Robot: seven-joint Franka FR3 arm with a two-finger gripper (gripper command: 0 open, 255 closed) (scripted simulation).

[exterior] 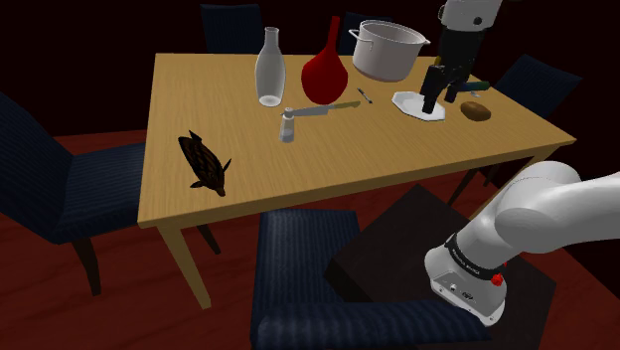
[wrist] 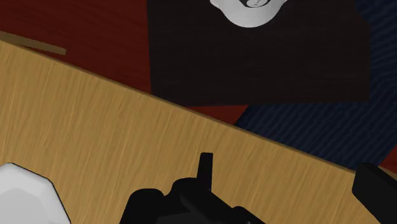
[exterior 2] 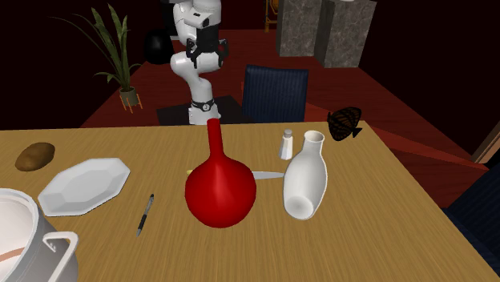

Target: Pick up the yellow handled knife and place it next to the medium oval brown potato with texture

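Gripper [exterior: 441, 98] is empty with fingers spread apart, hovering near the plate [exterior: 409, 102] and potato [exterior: 476, 110]. The knife [exterior: 320, 110] lies flat mid-table between the shaker [exterior: 287, 125] and red vase [exterior: 326, 72] (a tight spot). Cross over, square the jaws across the handle, then descend straight, clear of the vase.

The knife [exterior: 325, 109] is laid flat on the desk [exterior: 199, 89], near the middle of its top. Its grey blade is turned toward the shoulder view's left and its yellowish handle toward the right. In the second exterior view its middle is hidden behind a red vase [exterior 2: 220, 188]. The potato [exterior: 475, 110] is brown, oval and rough-skinned. It is set near the desk's edge, well apart from the knife.
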